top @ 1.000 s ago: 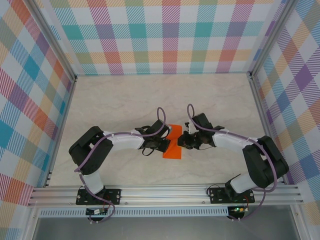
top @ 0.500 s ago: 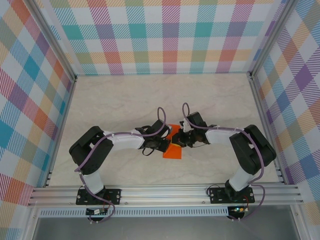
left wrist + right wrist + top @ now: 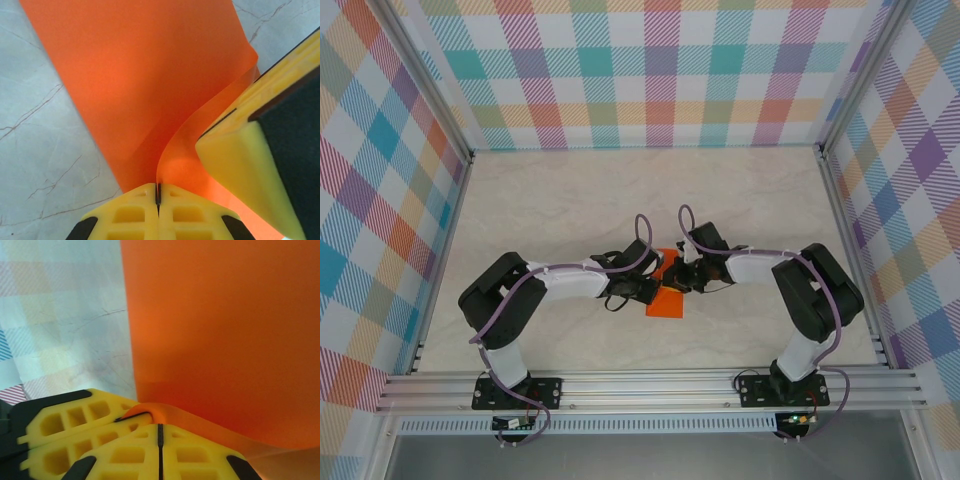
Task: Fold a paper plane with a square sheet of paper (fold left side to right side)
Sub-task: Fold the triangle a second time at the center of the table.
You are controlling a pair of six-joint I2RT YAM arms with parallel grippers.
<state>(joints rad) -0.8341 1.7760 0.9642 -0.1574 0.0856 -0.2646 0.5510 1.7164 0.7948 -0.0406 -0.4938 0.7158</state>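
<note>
Paper, bright orange, edge curled up

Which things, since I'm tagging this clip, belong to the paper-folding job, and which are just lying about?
Job in hand:
- orange paper sheet, one edge lifted
- left pincer, shut on that lifted edge
- right pincer, shut, tips against the sheet

Just there:
- table
- checked walls
- metal rail along the near edge
</note>
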